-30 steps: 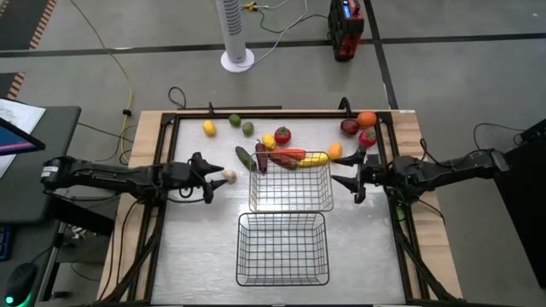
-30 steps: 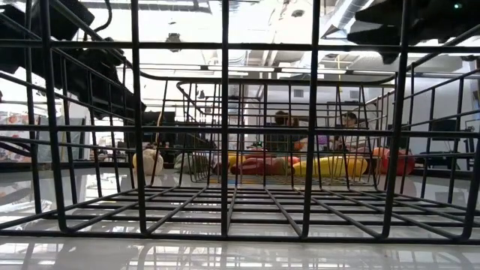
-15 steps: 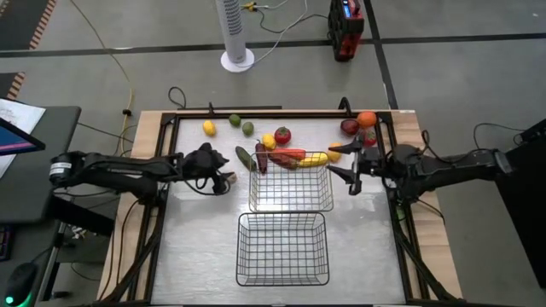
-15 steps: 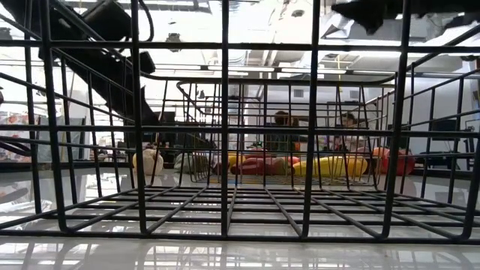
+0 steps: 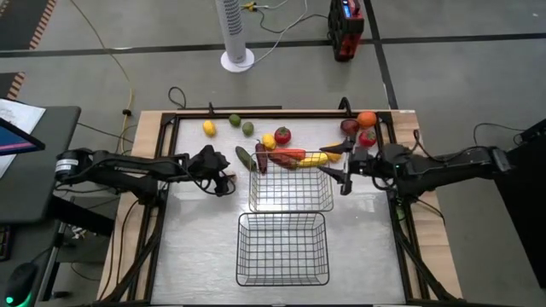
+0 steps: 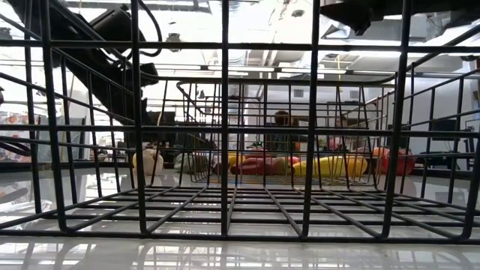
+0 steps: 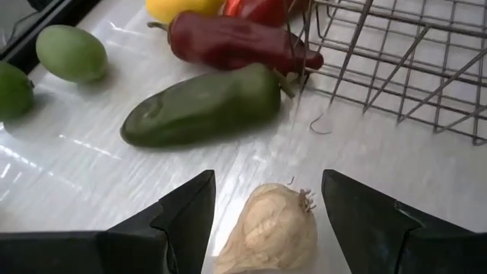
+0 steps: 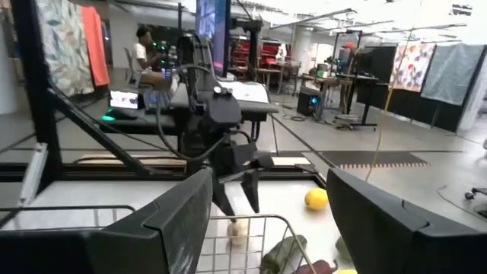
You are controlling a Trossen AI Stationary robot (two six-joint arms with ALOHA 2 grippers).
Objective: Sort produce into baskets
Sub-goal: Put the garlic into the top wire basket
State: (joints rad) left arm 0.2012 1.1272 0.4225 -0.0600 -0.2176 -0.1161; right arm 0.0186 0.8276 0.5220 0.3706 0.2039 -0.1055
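My left gripper is open and tipped down over the pale garlic bulb. Its fingers stand on either side of the bulb, which lies on the table just left of the far wire basket. My right gripper is open and empty, raised at that basket's right side. The near basket stands in front of it. A green vegetable and a dark red pepper lie beyond the garlic, with two limes farther off.
The other produce lies along the table's far edge: a lemon, limes, a tomato, red peppers, a yellow piece, apples and an orange. People sit in the room beyond.
My left gripper has gone toward the table's right edge and down, tipping its fingers over the garlic, which has stayed where it was. My right gripper has gone a little toward the table's left edge, along the far basket's right side.
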